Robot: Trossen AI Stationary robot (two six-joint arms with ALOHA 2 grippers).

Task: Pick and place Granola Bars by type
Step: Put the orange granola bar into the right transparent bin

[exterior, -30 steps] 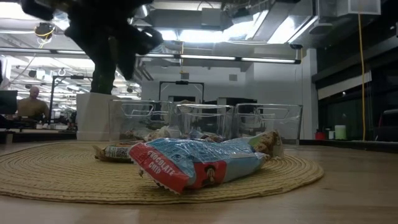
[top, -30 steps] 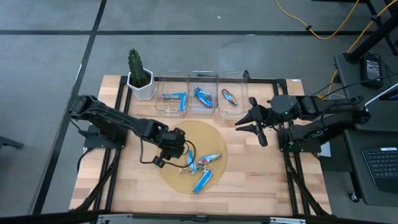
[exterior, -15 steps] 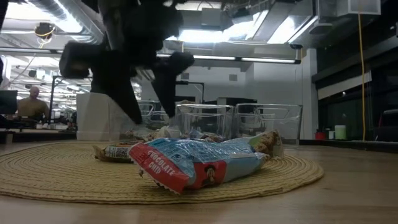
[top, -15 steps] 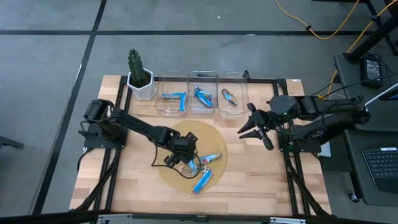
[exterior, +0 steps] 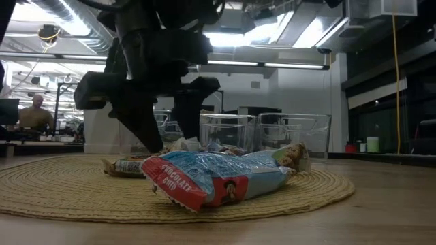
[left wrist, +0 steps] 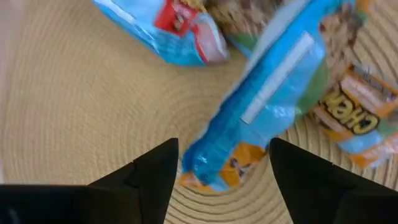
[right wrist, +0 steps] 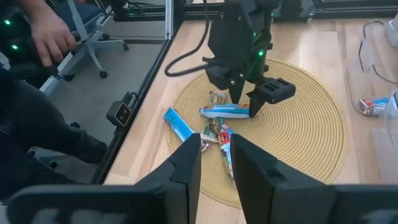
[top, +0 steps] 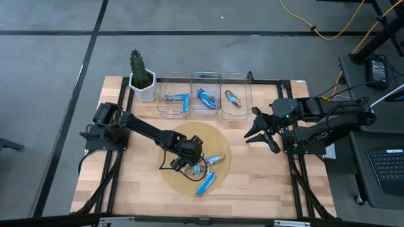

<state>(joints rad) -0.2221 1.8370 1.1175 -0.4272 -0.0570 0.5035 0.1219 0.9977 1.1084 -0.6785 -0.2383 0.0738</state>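
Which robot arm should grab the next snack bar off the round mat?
Probably the left. The left gripper hangs open right over a blue bar on the mat, while the right gripper waits off beside it.

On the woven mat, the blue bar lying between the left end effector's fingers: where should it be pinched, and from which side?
Pinch the blue bar across its narrow width near the lower end, coming straight down from above. It lies flat on the round mat, partly over a neighbouring bar, and the left end effector, fingers open, already straddles that end. The right end effector waits beside the mat.

Blurred bar [left wrist: 267,99] wrapper between left claw [left wrist: 221,165] fingers.
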